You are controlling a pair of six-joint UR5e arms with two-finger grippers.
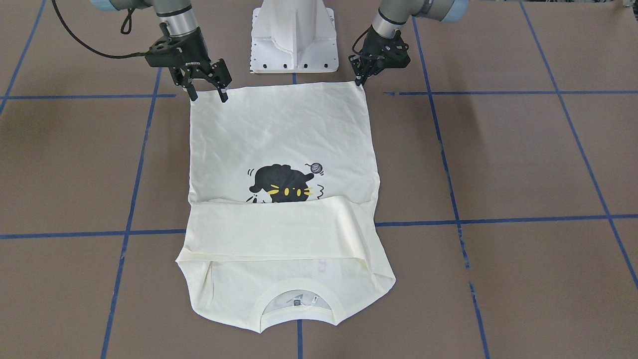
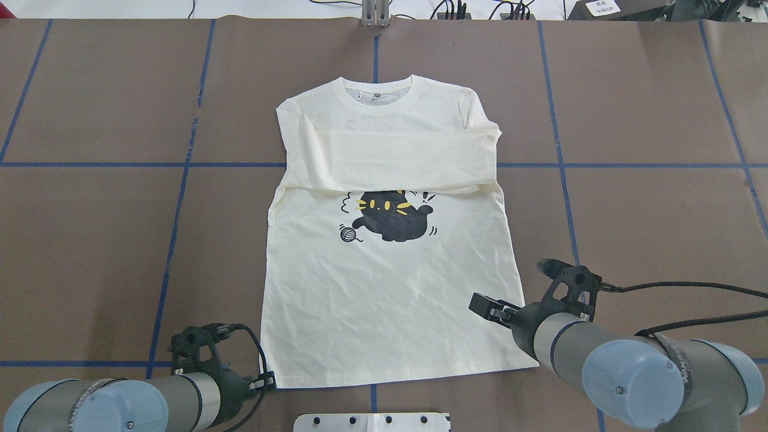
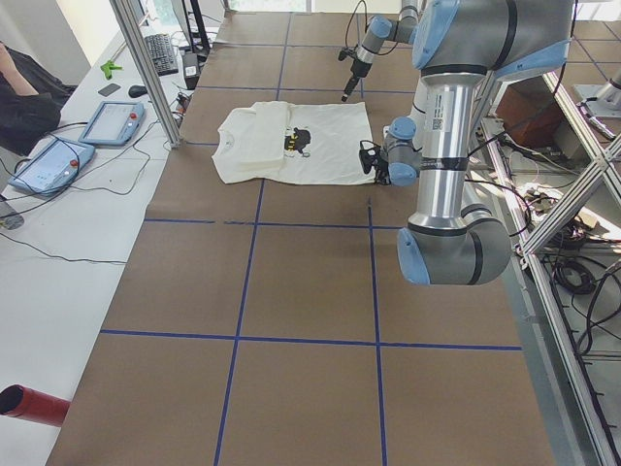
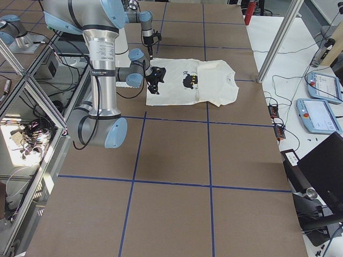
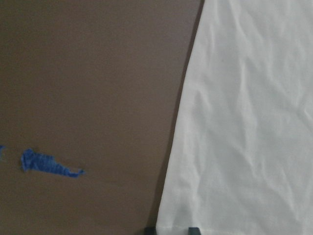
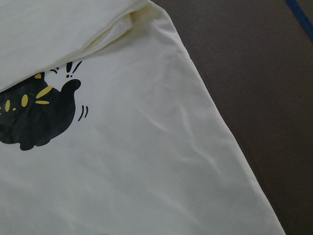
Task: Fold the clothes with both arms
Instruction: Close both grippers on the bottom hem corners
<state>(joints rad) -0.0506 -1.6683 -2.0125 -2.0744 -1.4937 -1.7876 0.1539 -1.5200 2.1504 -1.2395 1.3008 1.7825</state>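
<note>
The left arm (image 2: 90, 408) reaches in low at the near left, and the left gripper (image 2: 268, 380) sits at the near left hem corner of the shirt (image 2: 390, 300). In the left wrist view its fingertips (image 5: 193, 231) stand close together with a narrow gap, and the corner lies between them. Whether they pinch the cloth cannot be told.

The shirt lies flat, front up, in the middle of the brown table (image 2: 90, 240), with its hem toward the robot and its collar (image 2: 377, 101) on the far side. Both sleeves (image 2: 390, 159) are folded across the chest, their near edge overlapping the cat print (image 2: 393, 219). A yarn ball (image 2: 347, 234) shows just left of the cat. Blue tape lines (image 2: 180, 198) cross the table. The white base (image 2: 372, 422) stands on the near side, close to the middle of the hem.

On the right, the right gripper (image 1: 208, 93) hangs at the near right hem corner, its fingers well apart and holding nothing. The right arm (image 2: 648, 378) comes in from the near right.
</note>
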